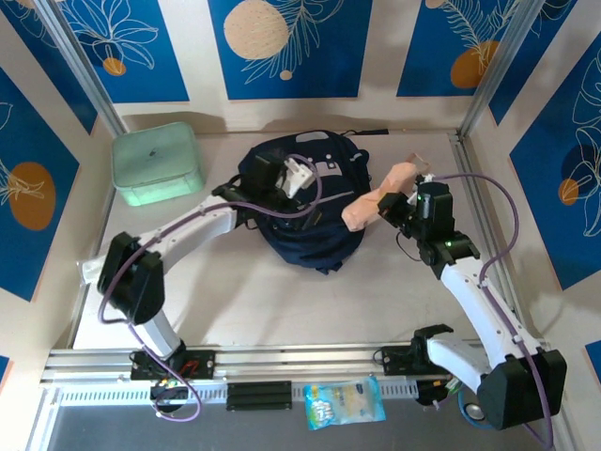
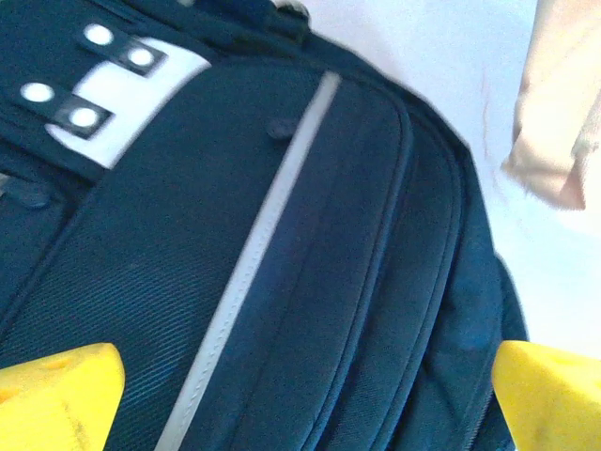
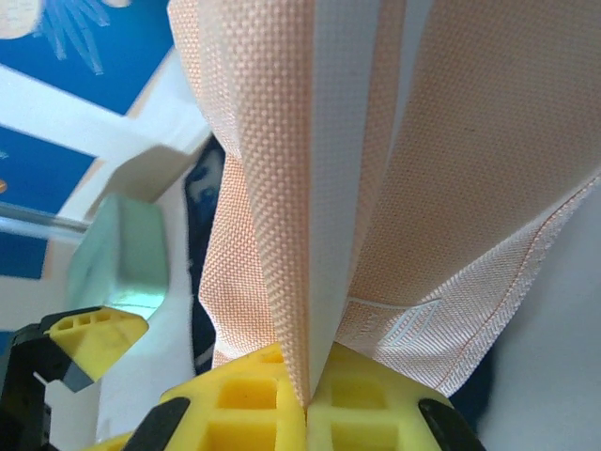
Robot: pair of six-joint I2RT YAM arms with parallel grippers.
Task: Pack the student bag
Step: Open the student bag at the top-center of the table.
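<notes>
Right gripper point(image 3: 308, 399) pinches peach cloth point(image 1: 368, 205) at 3 o'clock of student bag point(image 1: 315, 235), left gripper point(image 1: 297, 177) open over it; next likely needs the bag unzipped.

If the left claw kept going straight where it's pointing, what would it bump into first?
The student bag. The left gripper is wide open and aimed at the bag's dark blue front, near its pale stripe. Nothing shows in between, though I can't tell how close it is.

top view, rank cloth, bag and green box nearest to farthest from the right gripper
1. cloth, pinched in the right gripper itself.
2. bag, just to its left, mid-table.
3. green box, far-left corner.
</notes>
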